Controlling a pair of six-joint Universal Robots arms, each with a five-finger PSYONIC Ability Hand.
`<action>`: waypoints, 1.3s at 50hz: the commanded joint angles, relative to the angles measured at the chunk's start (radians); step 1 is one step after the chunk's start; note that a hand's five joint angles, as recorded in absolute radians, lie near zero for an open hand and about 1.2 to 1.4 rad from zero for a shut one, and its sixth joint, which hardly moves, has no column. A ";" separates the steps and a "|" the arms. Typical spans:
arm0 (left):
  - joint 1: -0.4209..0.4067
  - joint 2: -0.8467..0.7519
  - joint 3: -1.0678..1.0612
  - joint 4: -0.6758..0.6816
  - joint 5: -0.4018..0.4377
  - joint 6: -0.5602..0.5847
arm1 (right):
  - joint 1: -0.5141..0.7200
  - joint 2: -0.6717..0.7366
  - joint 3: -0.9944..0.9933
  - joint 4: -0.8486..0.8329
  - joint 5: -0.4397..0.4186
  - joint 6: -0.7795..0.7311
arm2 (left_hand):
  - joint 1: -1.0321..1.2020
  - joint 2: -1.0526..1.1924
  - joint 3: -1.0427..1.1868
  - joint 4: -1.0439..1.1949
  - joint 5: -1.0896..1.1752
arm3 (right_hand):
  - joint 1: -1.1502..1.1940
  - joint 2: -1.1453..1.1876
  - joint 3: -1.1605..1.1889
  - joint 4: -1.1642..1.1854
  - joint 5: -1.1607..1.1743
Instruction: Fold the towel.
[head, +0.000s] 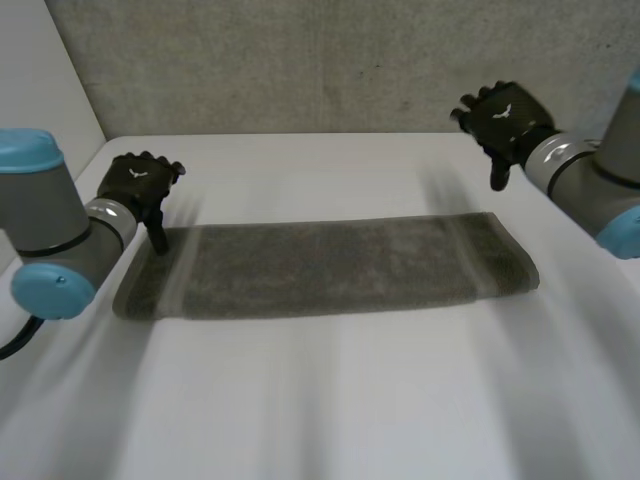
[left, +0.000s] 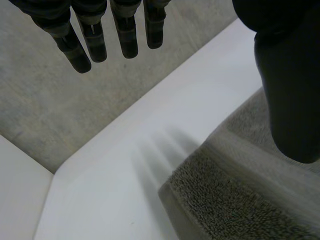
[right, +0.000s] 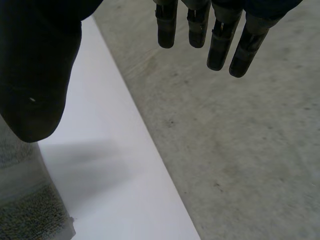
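A grey towel (head: 320, 265) lies flat on the white table (head: 330, 400) as a long strip running left to right. My left hand (head: 135, 185) hovers at the strip's far left corner, open, its thumb pointing down just above the cloth. Along that hand's palm, straight fingers (left: 95, 35) stand apart from the thumb (left: 290, 90), with the towel's corner (left: 235, 200) below and nothing held. My right hand (head: 500, 115) is raised beyond the far right end, open and empty. Its fingers (right: 220, 35) are spread, and the towel's end (right: 25, 210) lies under its thumb.
A grey speckled surface (head: 300, 60) rises behind the table's far edge (head: 300, 135). A white panel (head: 40, 70) borders the left side. Bare tabletop stretches in front of the towel.
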 joint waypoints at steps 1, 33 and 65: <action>-0.009 0.184 -0.197 0.020 0.009 -0.012 | -0.013 -0.228 0.266 0.018 0.086 0.019 | -0.060 -0.060 -0.051 -0.058 -0.199 | -0.056 -0.067 -0.068 -0.078 -0.060; -0.058 0.330 -0.521 0.216 0.010 -0.046 | -0.153 -0.023 0.594 -0.249 0.086 0.022 | -0.063 -0.063 -0.054 -0.061 -0.202 | 0.865 0.853 0.852 0.843 0.861; -0.037 0.334 -0.510 0.222 0.007 -0.060 | 0.417 -0.011 0.196 -0.254 0.252 -0.044 | -0.069 -0.069 -0.059 -0.066 -0.208 | 1.166 1.154 1.153 1.144 1.162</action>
